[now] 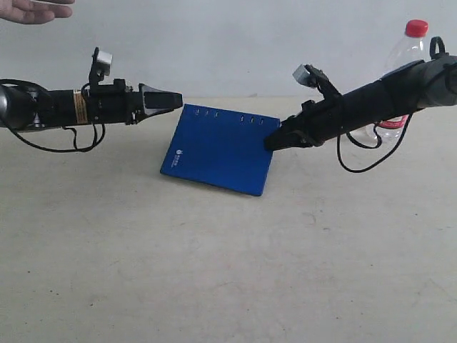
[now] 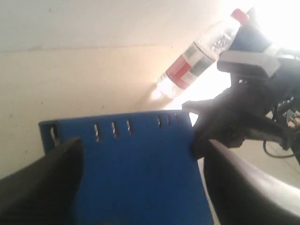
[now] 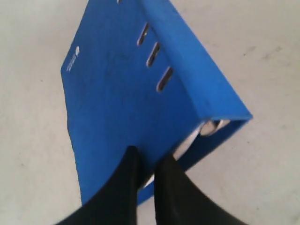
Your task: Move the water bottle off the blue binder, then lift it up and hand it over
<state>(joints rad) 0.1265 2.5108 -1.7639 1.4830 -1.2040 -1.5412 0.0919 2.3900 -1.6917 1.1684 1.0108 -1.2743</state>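
The blue binder (image 1: 221, 146) is tilted up from the table, its punched-hole edge raised and its front corner low. My right gripper (image 1: 275, 141) is shut on the binder's right edge; in the right wrist view its black fingers (image 3: 149, 154) pinch the cover (image 3: 122, 93) above the white pages. My left gripper (image 1: 175, 102) hovers open by the binder's far left corner, and its wide-apart fingers (image 2: 143, 145) frame the binder (image 2: 140, 178) without touching it. The water bottle (image 1: 407, 50), with its red cap, stands upright on the table behind my right arm, off the binder (image 2: 197, 58).
A person's hand (image 1: 32, 11) reaches in at the top left corner. The pale table (image 1: 228, 271) stretches toward the front below the binder. Black cables hang under both arms.
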